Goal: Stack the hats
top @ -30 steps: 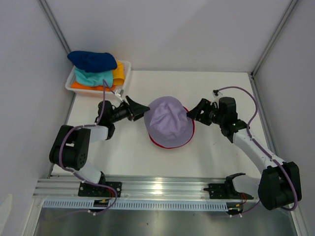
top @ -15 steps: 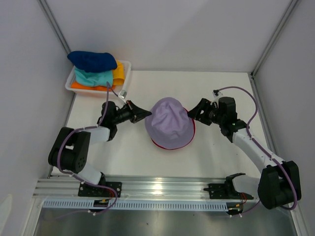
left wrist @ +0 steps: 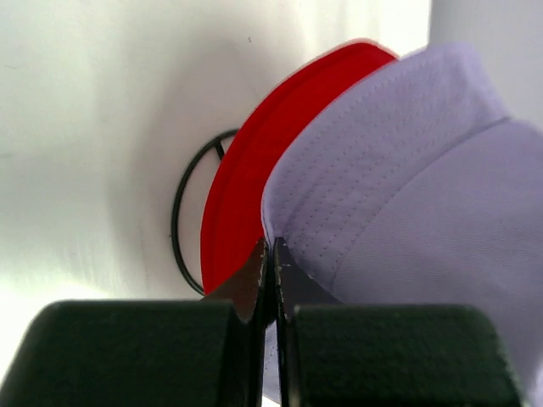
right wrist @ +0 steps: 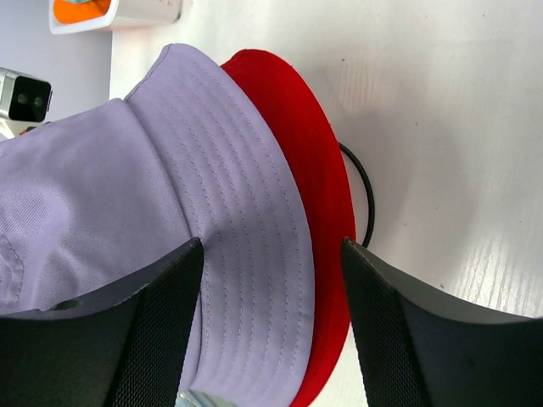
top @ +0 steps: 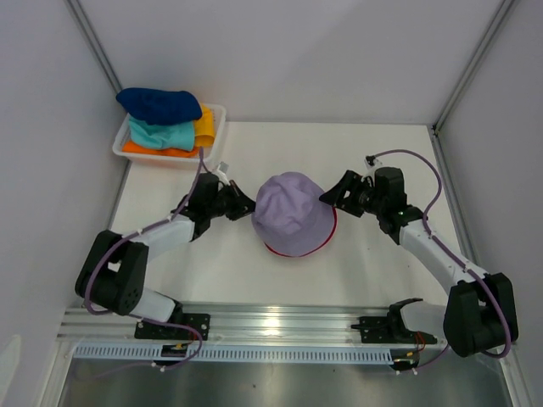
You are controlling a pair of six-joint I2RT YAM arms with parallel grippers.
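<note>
A lilac hat [top: 293, 212] sits on top of a red hat [top: 284, 252], whose brim pokes out underneath, at the middle of the table. My left gripper [top: 246, 208] is at the stack's left side, shut on the lilac hat's brim. The left wrist view shows the left gripper [left wrist: 271, 254] with lilac fabric [left wrist: 424, 195] pinched between the fingers and the red brim [left wrist: 254, 170] beside them. My right gripper [top: 331, 197] is open at the stack's right side. In the right wrist view the right gripper [right wrist: 267, 254] straddles the lilac brim [right wrist: 246, 254] and the red brim [right wrist: 318, 178] without closing on them.
A black wire stand [right wrist: 366, 191] shows under the red hat, also seen as a ring [left wrist: 178, 222] in the left wrist view. A white basket [top: 216, 114] at the back left holds a dark blue hat [top: 161, 103], a teal hat [top: 161, 132] and orange fabric [top: 204, 124].
My left gripper went from open to shut and moved down onto the lilac hat's brim. The lilac hat shifted slightly right. The right gripper stayed where it was.
</note>
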